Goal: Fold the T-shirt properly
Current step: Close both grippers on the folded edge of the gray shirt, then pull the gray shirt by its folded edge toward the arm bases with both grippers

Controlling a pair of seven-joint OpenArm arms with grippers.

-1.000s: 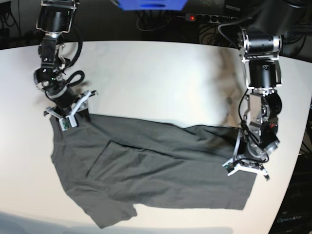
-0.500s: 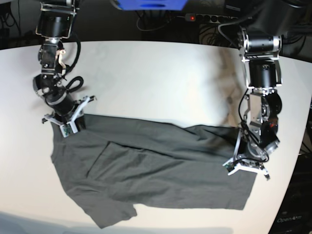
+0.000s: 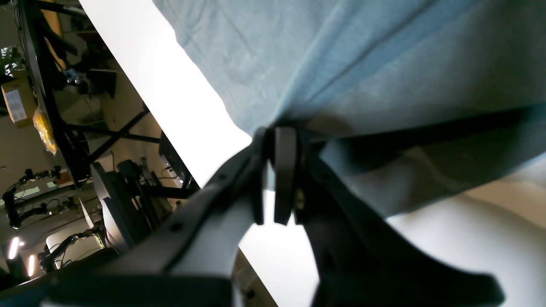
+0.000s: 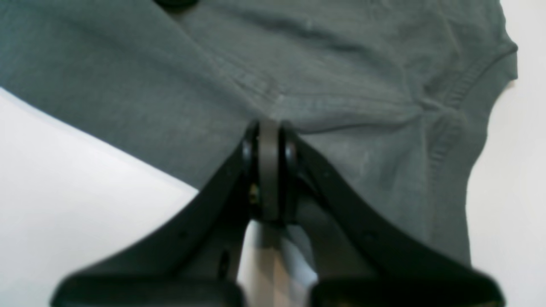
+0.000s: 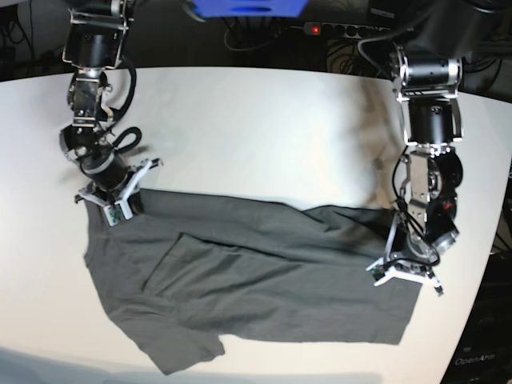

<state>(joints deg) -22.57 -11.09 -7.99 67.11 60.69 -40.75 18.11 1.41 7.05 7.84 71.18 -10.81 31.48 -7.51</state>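
Both grippers, right gripper (image 4: 269, 140) and left gripper (image 3: 279, 140), are clamped on opposite ends of the T-shirt (image 5: 256, 272) (2 pinches, likely to lift it), which lies spread on the white table (image 5: 264, 136).

I am working over a table (image 5: 264, 120) with the T-shirt (image 5: 240, 280) lying spread across its near half, stretching from one side to the other. In the base view my right gripper (image 5: 112, 204) is sitting at the shirt's far left corner, at the cloth's edge, and my left gripper (image 5: 404, 272) is sitting on the shirt's right end, near the table's right edge. The far half of the table is lying behind both. One sleeve (image 5: 188, 352) is lying nearest the front edge, toward the left.
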